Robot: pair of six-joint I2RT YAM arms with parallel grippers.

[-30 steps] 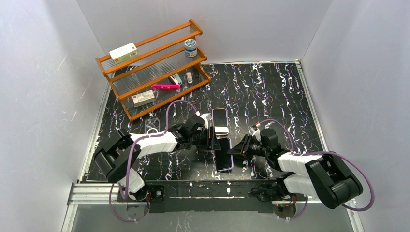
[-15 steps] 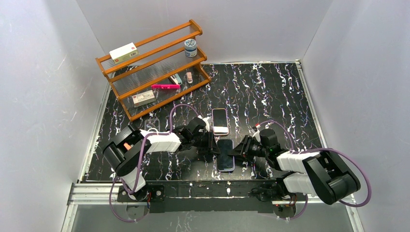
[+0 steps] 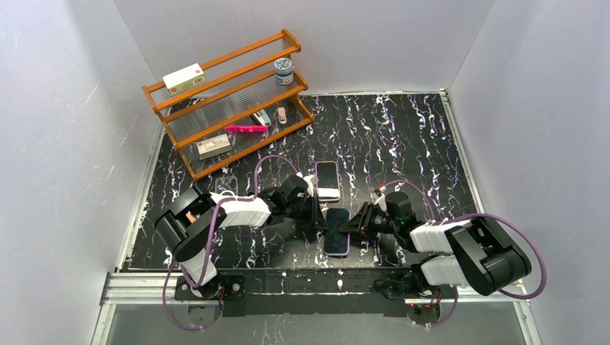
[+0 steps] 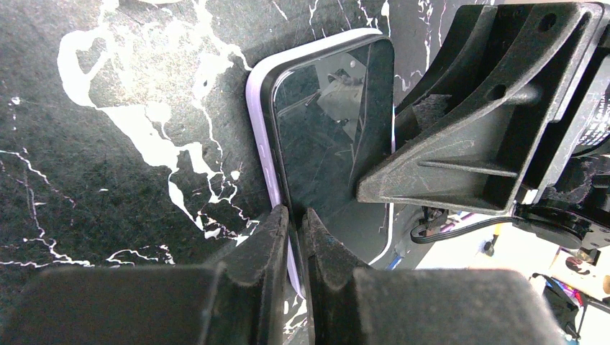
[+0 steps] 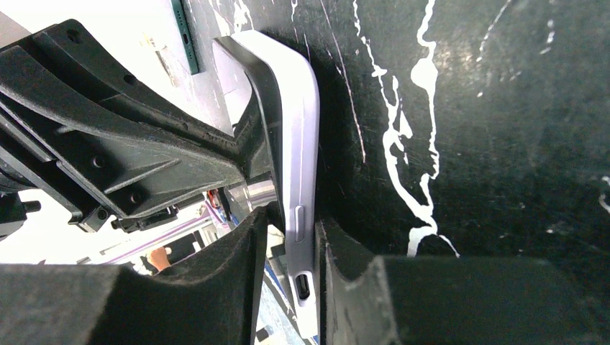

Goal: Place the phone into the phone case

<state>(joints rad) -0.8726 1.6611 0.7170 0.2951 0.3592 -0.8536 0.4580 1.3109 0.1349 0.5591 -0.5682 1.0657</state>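
Near the front of the desk [image 3: 410, 144], left tool [image 4: 295, 214] and right tool [image 5: 293, 224] each clamp opposite long edges of the lilac phone [image 3: 336, 231].

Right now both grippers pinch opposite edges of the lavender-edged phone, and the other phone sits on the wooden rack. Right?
Not quite. The top view shows the other phone lying on the table just beyond the held one, not on the wooden rack. The rest holds: left gripper and right gripper pinch opposite edges of the lavender-edged phone.
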